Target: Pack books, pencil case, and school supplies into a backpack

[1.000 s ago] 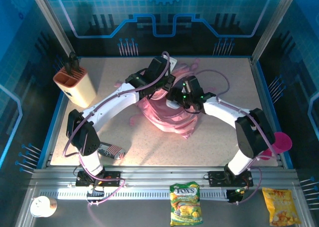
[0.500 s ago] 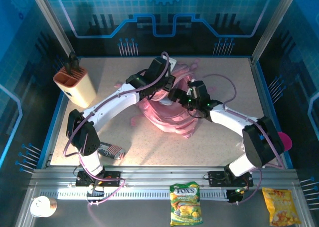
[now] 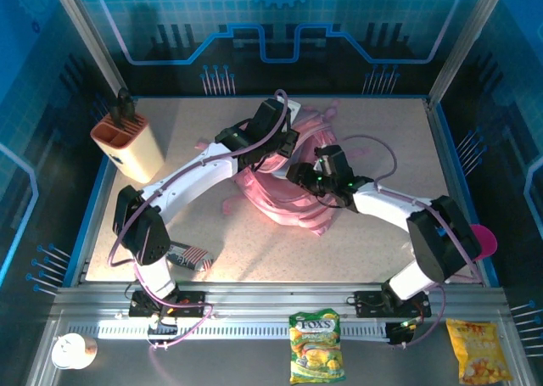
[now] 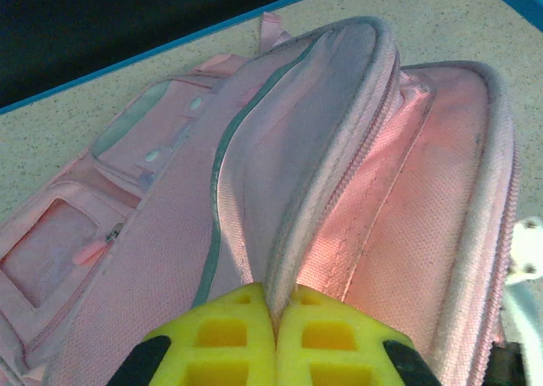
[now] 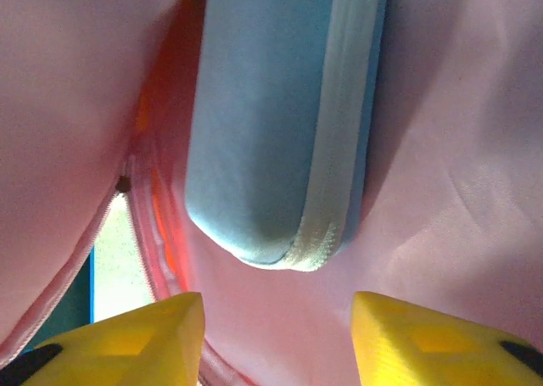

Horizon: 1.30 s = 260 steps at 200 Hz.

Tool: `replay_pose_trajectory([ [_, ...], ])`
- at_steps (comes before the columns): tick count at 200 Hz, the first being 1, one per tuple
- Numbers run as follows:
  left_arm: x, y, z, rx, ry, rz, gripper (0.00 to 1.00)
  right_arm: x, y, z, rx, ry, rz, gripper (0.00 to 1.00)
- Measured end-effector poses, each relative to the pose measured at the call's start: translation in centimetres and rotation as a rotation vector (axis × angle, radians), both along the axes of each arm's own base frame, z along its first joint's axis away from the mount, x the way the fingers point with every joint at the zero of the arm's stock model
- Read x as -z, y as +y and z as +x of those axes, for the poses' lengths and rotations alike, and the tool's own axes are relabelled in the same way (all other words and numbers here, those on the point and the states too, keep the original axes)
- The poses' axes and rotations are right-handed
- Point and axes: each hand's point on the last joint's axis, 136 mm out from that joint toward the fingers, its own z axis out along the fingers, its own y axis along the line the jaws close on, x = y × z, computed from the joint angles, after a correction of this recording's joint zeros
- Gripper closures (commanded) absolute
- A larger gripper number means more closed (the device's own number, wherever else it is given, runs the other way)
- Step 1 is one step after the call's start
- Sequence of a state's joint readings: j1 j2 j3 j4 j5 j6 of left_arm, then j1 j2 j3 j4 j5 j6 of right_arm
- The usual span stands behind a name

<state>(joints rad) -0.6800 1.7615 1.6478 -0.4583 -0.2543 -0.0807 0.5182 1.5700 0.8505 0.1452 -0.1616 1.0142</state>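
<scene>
Left hand (image 4: 273, 322) pressed together, pinching the mouth rim of the large pink fabric backpack (image 3: 293, 201); no change over the last second. Right hand (image 5: 276, 310) spread, has shifted slightly inside the opening, just short of a pale blue thick zipped case, not touching it; likely already stowed. Small striped soft pencil case (image 3: 188, 255) lies out on the speckled tabletop (image 3: 254, 242), still to pack

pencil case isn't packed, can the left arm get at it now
Probably not yet: the left fingers are shut on a flap of the backpack. The pencil case lies uncovered by that arm's base, so it must let go first.
</scene>
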Motion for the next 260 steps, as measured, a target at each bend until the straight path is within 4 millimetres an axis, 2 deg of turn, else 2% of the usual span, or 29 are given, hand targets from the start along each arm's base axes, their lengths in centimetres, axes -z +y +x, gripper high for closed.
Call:
replay_pose_trajectory([
  [26,0.0,0.0,0.0,0.003,0.002,-0.001,1.00,0.8,0.6,1.1,0.009,0.015,0.005,0.63],
  [77,0.0,-0.2,-0.1,0.010,0.005,-0.006,1.00,1.2,1.5,4.2,0.044,-0.024,0.008,0.68],
  [120,0.0,-0.2,-0.1,0.009,0.007,-0.013,1.00,1.3,2.7,8.0,0.083,-0.060,0.031,0.69],
  [155,0.0,-0.1,0.0,-0.004,0.012,-0.024,1.00,1.1,3.0,8.6,0.093,-0.076,0.054,0.64],
  [173,0.0,-0.1,-0.1,-0.006,0.015,-0.027,1.00,1.0,2.1,7.9,0.108,-0.088,0.059,0.58],
  [190,0.0,-0.1,-0.1,-0.004,0.017,-0.030,1.00,0.5,0.8,6.4,0.115,-0.094,0.062,0.54],
  [233,0.3,-0.4,-0.1,0.004,0.041,-0.056,1.00,-3.9,-4.0,2.0,0.168,-0.179,0.102,0.43],
  [260,1.1,-1.9,0.1,0.051,0.083,-0.085,1.00,-5.2,-7.5,0.0,0.239,-0.206,0.064,0.32],
])
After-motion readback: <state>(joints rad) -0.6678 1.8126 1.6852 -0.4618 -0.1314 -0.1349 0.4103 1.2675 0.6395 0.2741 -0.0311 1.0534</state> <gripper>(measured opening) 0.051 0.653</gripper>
